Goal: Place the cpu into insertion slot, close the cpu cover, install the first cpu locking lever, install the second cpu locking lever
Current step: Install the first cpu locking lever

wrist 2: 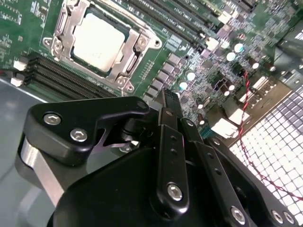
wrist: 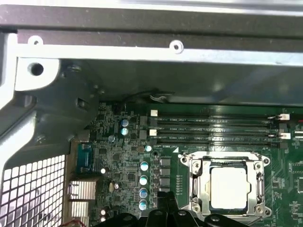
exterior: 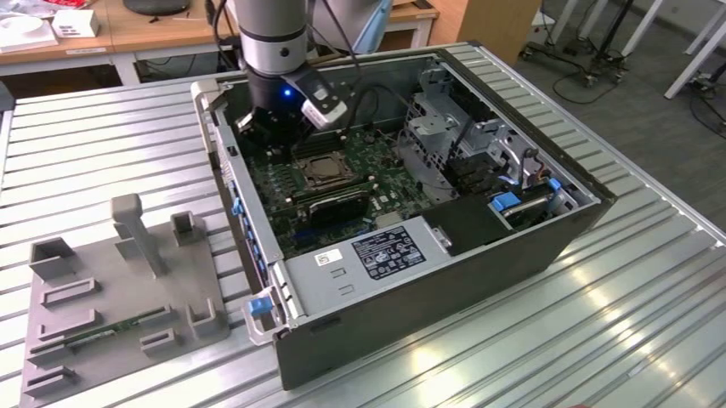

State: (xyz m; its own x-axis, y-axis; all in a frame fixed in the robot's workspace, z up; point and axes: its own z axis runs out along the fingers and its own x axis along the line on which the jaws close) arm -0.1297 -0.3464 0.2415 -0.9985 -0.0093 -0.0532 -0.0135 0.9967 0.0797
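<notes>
Cpu is sitting in insertion slot, just up-left of centre in exterior view, cpu cover looking down round it. My gripper is hovering beside it, jaws pinched together, holding nothing. Locking step, I judge: keeping still + straight, no slipping.

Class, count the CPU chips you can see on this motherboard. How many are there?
1. The cpu lies in the insertion slot, beside the long black memory slots.

Open room above cpu (memory slots alongside)
</notes>
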